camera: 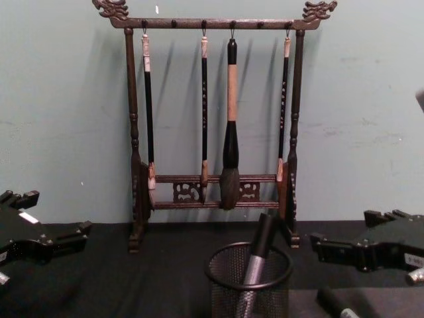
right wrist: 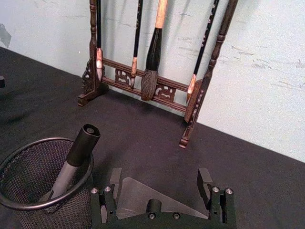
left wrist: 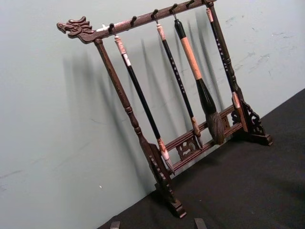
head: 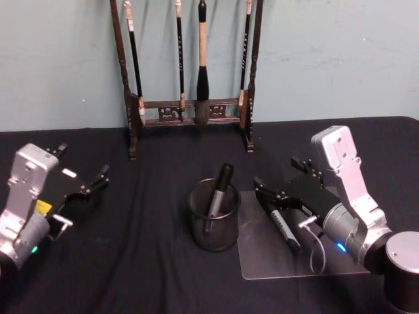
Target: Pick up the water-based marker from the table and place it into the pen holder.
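Right end effector (head: 275, 173): fingers spread, empty, just beside marker (head: 280, 226) lying on desk (head: 150, 275), 3 o'clock of pen holder (head: 226, 237). Marker likely light, stiff, smooth, prone to roll; grip mid-barrel. Left end effector (head: 84, 162): spread, parked, 9 o'clock.

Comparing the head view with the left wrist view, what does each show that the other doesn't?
Head: the pen holder with one marker inside, another marker lying on the clear mat by the open right gripper. Left wrist: the carved dragon end and hooks atop the brush rack. Both: that rack's four hanging brushes, the table, the open left gripper.
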`<move>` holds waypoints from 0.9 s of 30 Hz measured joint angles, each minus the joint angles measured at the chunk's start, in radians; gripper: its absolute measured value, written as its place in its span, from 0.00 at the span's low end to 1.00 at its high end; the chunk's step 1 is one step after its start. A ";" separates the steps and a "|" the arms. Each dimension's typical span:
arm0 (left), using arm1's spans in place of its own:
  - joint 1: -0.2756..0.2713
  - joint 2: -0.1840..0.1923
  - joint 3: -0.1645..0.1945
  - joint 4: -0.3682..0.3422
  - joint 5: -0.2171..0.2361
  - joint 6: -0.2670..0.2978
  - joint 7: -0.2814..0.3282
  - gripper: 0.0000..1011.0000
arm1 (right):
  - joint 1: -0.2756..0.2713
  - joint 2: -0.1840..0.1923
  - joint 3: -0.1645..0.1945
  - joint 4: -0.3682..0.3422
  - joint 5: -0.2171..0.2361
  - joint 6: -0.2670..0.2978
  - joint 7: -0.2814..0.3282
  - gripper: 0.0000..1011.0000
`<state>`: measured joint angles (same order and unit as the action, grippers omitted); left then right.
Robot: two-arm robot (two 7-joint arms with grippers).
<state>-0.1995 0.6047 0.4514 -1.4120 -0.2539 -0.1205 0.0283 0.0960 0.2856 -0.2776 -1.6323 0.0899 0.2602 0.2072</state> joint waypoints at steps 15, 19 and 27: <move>0.000 0.000 0.000 0.000 0.000 0.000 0.000 1.00 | 0.003 0.000 -0.001 0.003 0.010 -0.003 0.005 0.99; 0.000 0.000 0.000 0.000 0.000 0.000 0.000 1.00 | 0.003 0.000 -0.001 0.003 0.011 -0.004 0.006 0.99; 0.000 0.000 0.000 0.000 0.000 0.000 0.000 1.00 | 0.003 0.000 0.000 0.004 0.012 -0.004 0.007 0.99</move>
<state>-0.1995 0.6047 0.4514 -1.4120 -0.2539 -0.1205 0.0283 0.0993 0.2851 -0.2781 -1.6282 0.1016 0.2560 0.2139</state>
